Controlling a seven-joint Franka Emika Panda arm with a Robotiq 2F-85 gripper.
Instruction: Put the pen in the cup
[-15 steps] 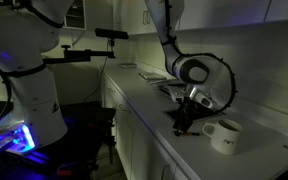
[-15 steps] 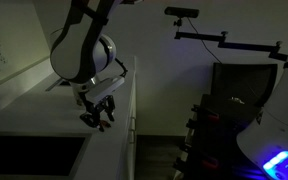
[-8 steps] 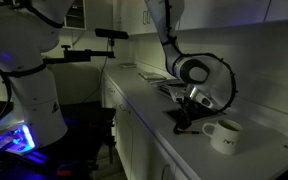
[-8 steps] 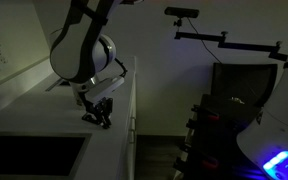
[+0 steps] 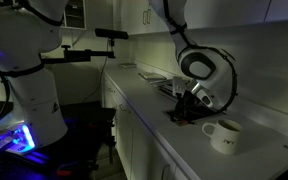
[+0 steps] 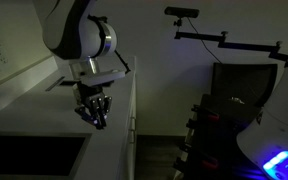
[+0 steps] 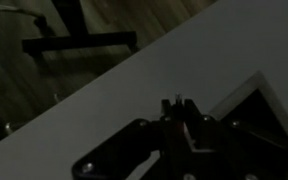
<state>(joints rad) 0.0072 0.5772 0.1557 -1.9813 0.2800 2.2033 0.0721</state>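
Observation:
On the pale counter stands the cup (image 5: pixel 224 135), a white mug, just right of my gripper (image 5: pixel 184 110). The fingers point down at the counter in both exterior views, and the gripper (image 6: pixel 94 116) hangs a little above it. In the wrist view the gripper (image 7: pixel 178 104) is shut, and a thin stub of the pen (image 7: pixel 177 97) pokes out between the fingertips. The scene is very dark, but the orange part of the pen shows beside the fingers. The cup shows in only that exterior view.
The counter's front edge (image 5: pixel 134 110) drops to the floor close by. Flat items (image 5: pixel 147 73) lie at the back of the counter. A dark recessed rectangle (image 6: pixel 29 158) sits in the counter. A large white robot (image 5: pixel 29 70) and a camera stand (image 6: pixel 224 42) stand off the counter.
The jaws have gone from partly open to shut on the pen. The wrist has then risen and turned, so the fingers now point less steeply down.

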